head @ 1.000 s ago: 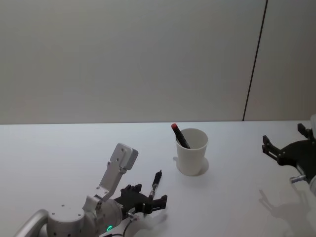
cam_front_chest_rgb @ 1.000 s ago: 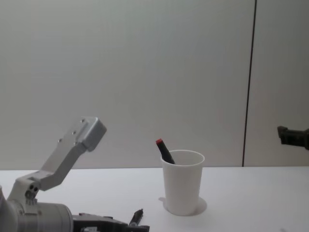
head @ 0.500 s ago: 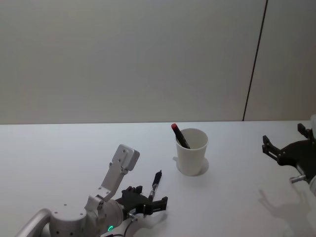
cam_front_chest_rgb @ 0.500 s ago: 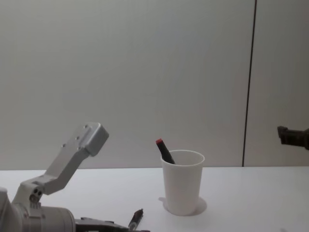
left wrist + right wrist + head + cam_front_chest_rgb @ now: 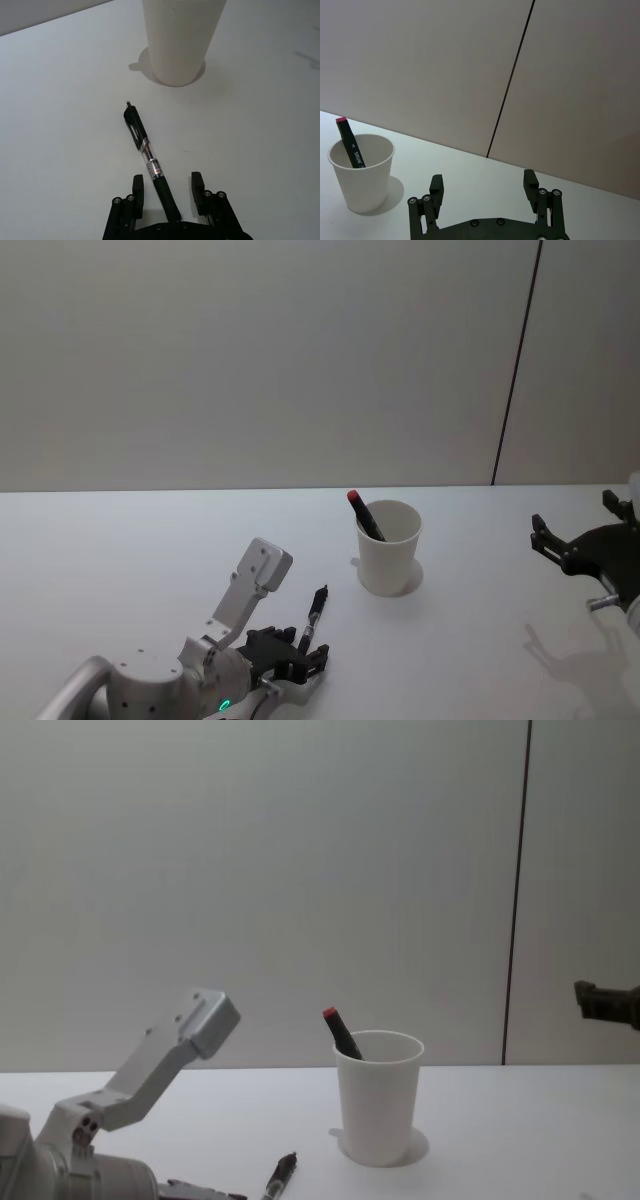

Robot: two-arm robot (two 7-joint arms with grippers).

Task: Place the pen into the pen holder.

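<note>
A black pen [image 5: 316, 608] [image 5: 147, 160] [image 5: 281, 1175] lies flat on the white table, left of and nearer than the pen holder [image 5: 389, 547] [image 5: 182, 40] [image 5: 378, 1097], a white paper cup. A black marker with a red cap [image 5: 364, 515] [image 5: 349, 142] leans inside the cup. My left gripper [image 5: 305, 647] [image 5: 167, 179] sits low over the table, open, with the pen's near end between its fingers. My right gripper [image 5: 572, 510] [image 5: 483, 177] hovers open at the far right, well away from the cup [image 5: 362, 172].
The white table [image 5: 140, 550] stretches bare to the left and behind the cup. A grey wall with a dark vertical seam [image 5: 515, 370] stands behind it. The right gripper's shadow [image 5: 555, 645] falls on the table at the right.
My left arm has sunk lower and shifted slightly right, bringing its open fingers closer around the pen's near end. The pen, cup and right arm have not moved.
</note>
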